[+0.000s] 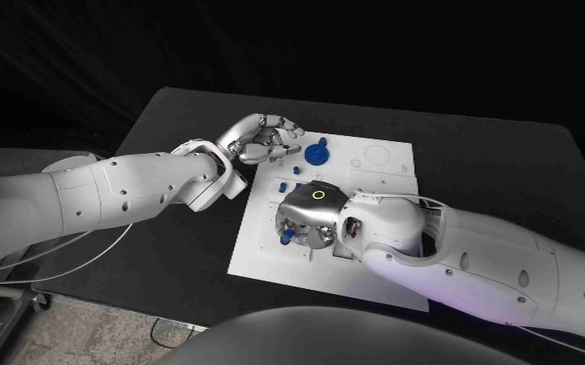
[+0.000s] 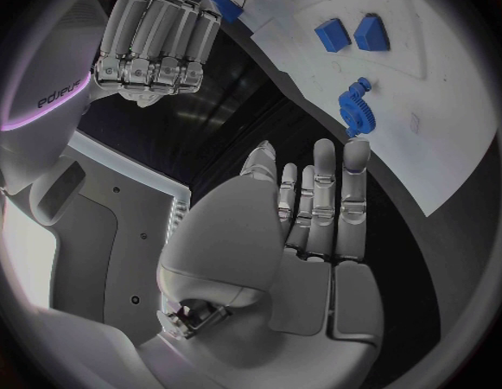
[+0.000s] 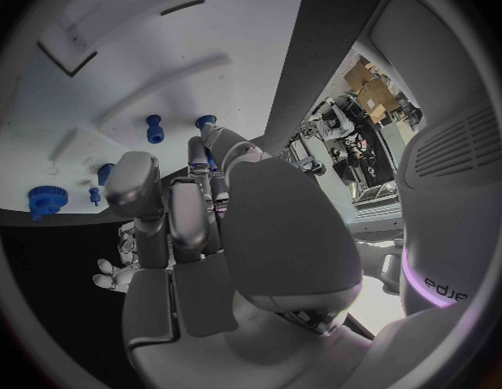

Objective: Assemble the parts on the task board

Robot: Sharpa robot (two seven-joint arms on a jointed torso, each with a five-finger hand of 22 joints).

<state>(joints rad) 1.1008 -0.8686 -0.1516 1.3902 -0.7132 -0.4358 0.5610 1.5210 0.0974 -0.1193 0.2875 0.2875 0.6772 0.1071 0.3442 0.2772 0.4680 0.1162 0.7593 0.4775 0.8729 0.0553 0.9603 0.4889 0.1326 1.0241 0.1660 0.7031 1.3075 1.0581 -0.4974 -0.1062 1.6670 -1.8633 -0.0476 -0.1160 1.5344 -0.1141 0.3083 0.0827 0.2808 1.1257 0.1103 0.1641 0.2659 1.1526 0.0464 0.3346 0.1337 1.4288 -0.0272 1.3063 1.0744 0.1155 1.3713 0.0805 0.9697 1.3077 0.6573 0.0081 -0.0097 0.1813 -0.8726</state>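
The white task board (image 1: 366, 255) lies mid-table. My right hand (image 1: 311, 217) hovers low over its left-middle, fingers curled down over a small blue part (image 1: 287, 234); blue shows between the fingers (image 3: 211, 160), and whether they grip it is unclear. My left hand (image 1: 262, 138) floats at the board's far left corner, fingers stretched out (image 2: 315, 207) and holding nothing. A blue gear (image 1: 317, 155) (image 2: 355, 108) stands on the board just right of it. Small blue pegs (image 1: 297, 171) (image 3: 155, 128) stand between the two hands.
Two blue blocks (image 2: 329, 35) sit on the board on the near side of the gear. Outlined recesses (image 1: 378, 155) mark the board's far right corner. The black table (image 1: 488, 154) surrounds the board, with its widest bare stretch to the right.
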